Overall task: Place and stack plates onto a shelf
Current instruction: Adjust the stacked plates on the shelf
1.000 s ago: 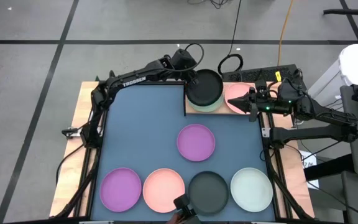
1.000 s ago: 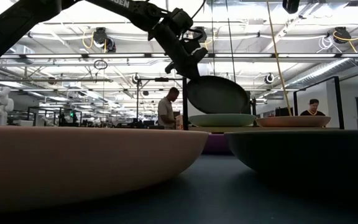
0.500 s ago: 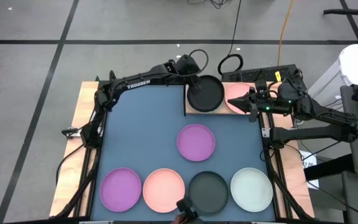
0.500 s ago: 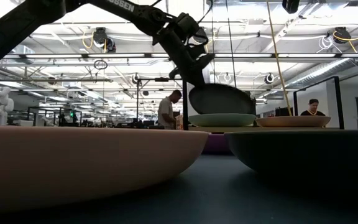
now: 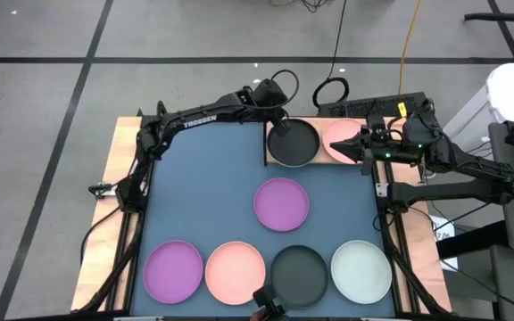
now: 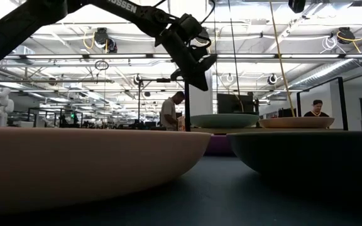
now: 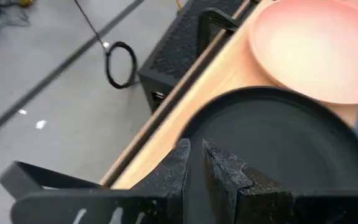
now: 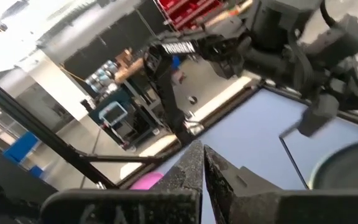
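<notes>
Dark-blue mat point(image 5: 203, 196) covering the tabletop, wooden edge strips at both sides. Grey floor with dark lines around the table; workshop hall with ceiling lights and two people in the background of the low view.

Landmark: the shelf point(image 5: 315, 156), a light-wood board at the mat's far edge, thin black rail point(image 5: 266, 143) at its left end.

- On the shelf, rail end: black plate point(image 5: 294, 143) seated on a mint plate point(image 6: 225, 120) (mint rim visible in the low view).
- On the shelf, other end: pink plate point(image 5: 339, 135), beside the stack.
- In front of the shelf, mid-mat: purple plate point(image 5: 281, 202).
- Well in front of the shelf, along the near edge: purple, pink, black and mint plates in a row.

Left gripper point(image 5: 277, 119) at the rail end of the shelf, above the black plate's far rim; fingers nearly together, nothing between them. Right gripper point(image 5: 361, 145) beside the pink plate; fingers closed, empty.

Change against the earlier frames: black plate previously held tilted above the mint plate, now released and lying flat on it; left gripper still just above the black plate.
</notes>
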You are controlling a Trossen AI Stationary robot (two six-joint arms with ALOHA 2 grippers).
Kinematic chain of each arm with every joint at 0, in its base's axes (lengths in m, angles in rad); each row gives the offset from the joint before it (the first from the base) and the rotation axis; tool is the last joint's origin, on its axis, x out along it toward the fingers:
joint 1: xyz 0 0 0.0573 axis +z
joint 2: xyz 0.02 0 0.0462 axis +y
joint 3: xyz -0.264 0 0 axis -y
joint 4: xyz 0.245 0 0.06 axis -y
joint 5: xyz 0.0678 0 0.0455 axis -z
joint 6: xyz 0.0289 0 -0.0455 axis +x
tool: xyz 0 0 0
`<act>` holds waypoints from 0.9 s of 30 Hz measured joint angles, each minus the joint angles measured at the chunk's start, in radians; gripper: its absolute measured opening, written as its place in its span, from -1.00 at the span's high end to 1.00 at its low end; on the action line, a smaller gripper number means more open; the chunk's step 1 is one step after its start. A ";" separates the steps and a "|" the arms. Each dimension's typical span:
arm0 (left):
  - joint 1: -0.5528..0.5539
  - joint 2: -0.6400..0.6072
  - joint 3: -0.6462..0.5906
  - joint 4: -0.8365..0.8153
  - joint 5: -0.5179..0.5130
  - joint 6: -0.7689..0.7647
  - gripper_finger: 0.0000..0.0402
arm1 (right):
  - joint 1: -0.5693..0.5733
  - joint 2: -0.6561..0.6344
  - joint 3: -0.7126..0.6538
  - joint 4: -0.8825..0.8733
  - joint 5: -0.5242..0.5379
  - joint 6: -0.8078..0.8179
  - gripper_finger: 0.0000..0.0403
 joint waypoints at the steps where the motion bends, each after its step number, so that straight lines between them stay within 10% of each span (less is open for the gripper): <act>1: 0.000 -0.007 0.000 -0.007 0.015 -0.008 0.78 | 0.000 0.001 0.000 -0.016 0.000 0.000 1.00; 13: -0.125 -0.225 0.003 -0.119 0.062 -0.068 0.78 | 0.000 0.057 -0.287 0.105 -0.026 -0.003 1.00; 27: -0.377 -0.327 -0.024 -0.295 0.004 -0.211 0.78 | -0.015 0.435 -0.366 0.326 -0.018 -0.461 1.00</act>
